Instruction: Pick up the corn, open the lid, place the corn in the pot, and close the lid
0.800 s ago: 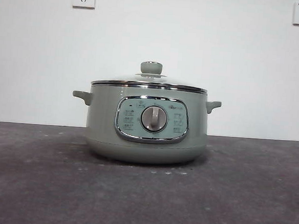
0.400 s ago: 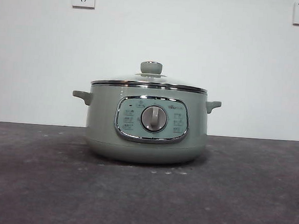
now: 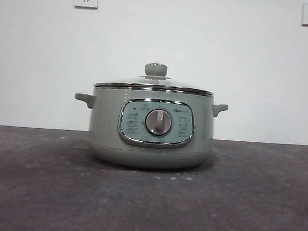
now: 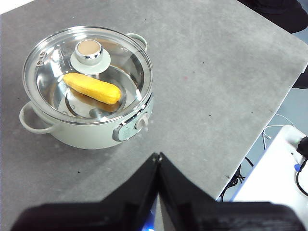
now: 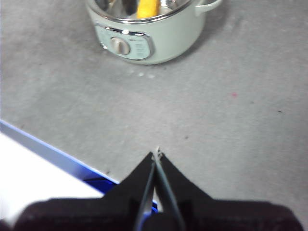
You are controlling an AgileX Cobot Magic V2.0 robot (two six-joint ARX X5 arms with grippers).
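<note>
Inside pot (image 4: 91,137): one corn (image 4: 92,88), one lid (image 4: 130,62) on.

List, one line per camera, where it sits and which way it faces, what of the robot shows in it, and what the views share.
Front view: low, at table height, looking level at the pot with the lid on; no robot part shows.
Left wrist view: high over the table, looking down into the pot at the corn under the lid; left gripper shut.
Right wrist view: above the table's edge, facing the pot's dial; right gripper shut.
Shared: all three show the pot; both wrist views show the corn.
</note>
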